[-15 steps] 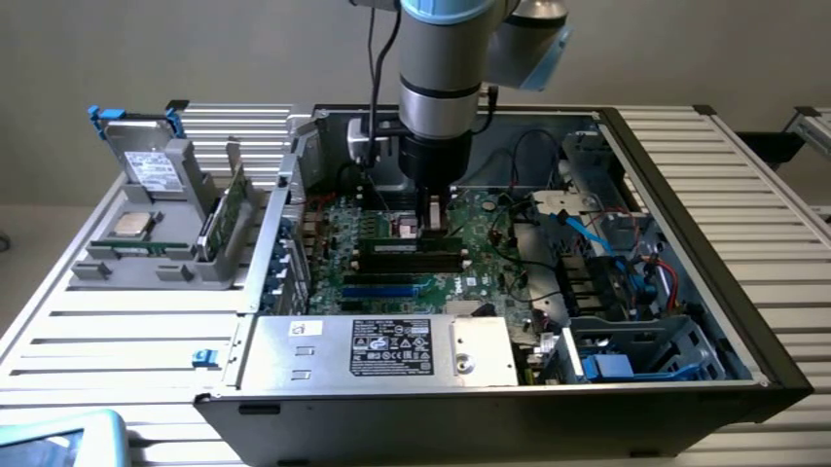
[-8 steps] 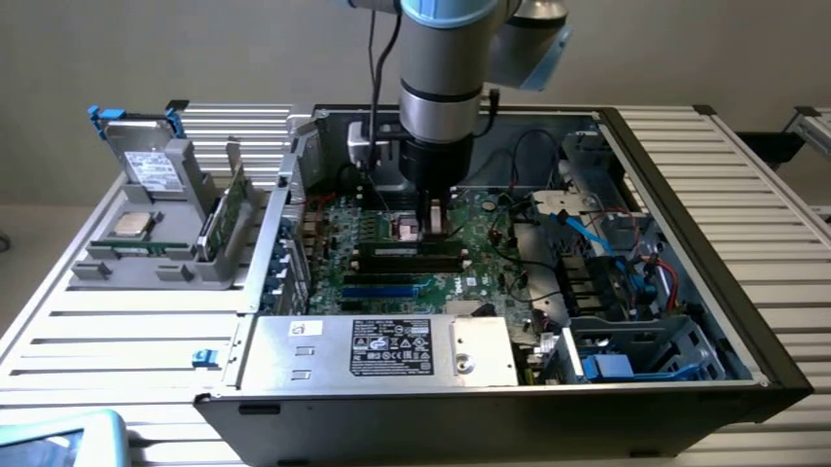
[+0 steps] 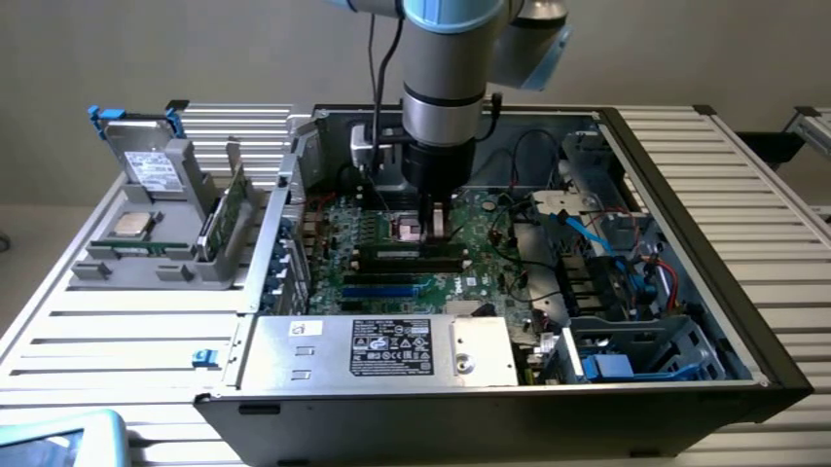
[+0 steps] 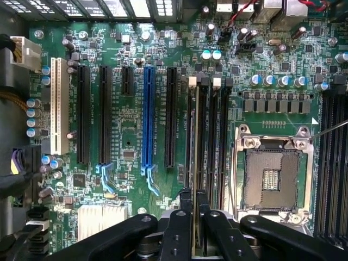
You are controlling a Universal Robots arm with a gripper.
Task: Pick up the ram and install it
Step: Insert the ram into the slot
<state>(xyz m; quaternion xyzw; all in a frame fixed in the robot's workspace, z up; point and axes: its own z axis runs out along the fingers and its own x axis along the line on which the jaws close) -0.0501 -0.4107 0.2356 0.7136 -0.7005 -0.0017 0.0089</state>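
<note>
Grip: the gripper (image 4: 194,194) is pinched on the ram (image 4: 194,141).
Done: pick-up.
Left: seating in the memory slot (image 4: 209,136) beneath the gripper, judged unfinished.

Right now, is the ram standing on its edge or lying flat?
On edge: the tool pinches the ram, whose thin edge runs parallel to the black memory slots. Pushed in or not: cannot tell.

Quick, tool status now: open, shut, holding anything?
Tool: closed on the thin green ram stick, held edge-on along the black memory slots.
</note>
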